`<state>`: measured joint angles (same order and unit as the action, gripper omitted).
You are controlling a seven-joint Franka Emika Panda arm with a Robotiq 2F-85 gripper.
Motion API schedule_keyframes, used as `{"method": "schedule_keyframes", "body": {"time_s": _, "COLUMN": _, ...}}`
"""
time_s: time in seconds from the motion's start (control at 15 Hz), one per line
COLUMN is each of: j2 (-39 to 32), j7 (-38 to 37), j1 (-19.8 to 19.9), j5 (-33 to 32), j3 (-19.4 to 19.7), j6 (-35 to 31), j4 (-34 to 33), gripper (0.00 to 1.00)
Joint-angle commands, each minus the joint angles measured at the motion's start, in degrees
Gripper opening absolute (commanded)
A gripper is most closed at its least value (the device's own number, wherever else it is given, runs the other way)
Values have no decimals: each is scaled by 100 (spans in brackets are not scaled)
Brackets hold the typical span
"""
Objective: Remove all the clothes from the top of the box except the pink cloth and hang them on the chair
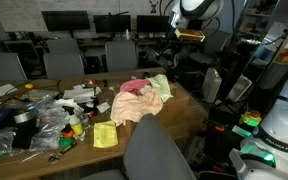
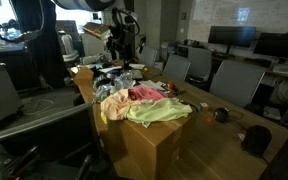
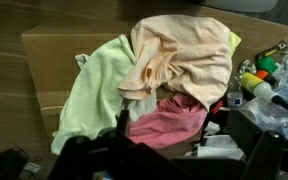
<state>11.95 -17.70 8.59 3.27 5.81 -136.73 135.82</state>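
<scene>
On the brown cardboard box (image 3: 54,50) lay a peach-orange garment (image 3: 184,55), a pale mint-green garment (image 3: 94,90) and a rose-pink cloth (image 3: 169,125); the chair (image 1: 154,150) by the box seemed dark grey.

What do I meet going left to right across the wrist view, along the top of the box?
Bare cardboard of the box → mint-green garment → peach-orange garment → clutter of bottles and plastic.
</scene>
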Motion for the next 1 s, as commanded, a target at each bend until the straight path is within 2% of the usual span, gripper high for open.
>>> {"method": "schedule_keyframes", "body": {"time_s": 0.0, "j2": -833, "j7": -735, "j1": 97, "j5": -157, "j3": -57, "j6": -198, "j4": -759, "gripper": 100}}
{"method": "schedule_keyframes", "body": {"time_s": 0.4, "j2": -2084, "j7": -2041, "j1": 54, "j5": -956, "j3": 263, "j6": -497, "j4": -1624, "gripper": 100}}
{"method": "schedule_keyframes", "body": {"time_s": 0.73, "j2": -2988, "j7": -2241, "j1": -11, "j5": -814, "j3": 622, "j6": -351, "j4": -2227, "gripper": 100}}
{"method": "schedule_keyframes", "body": {"time_s": 0.93, "j2": -3431, "j7": -2128, "j1": 4, "j5": -590, "j3": 682, "j6": -291, "j4": -2539, "gripper": 100}}
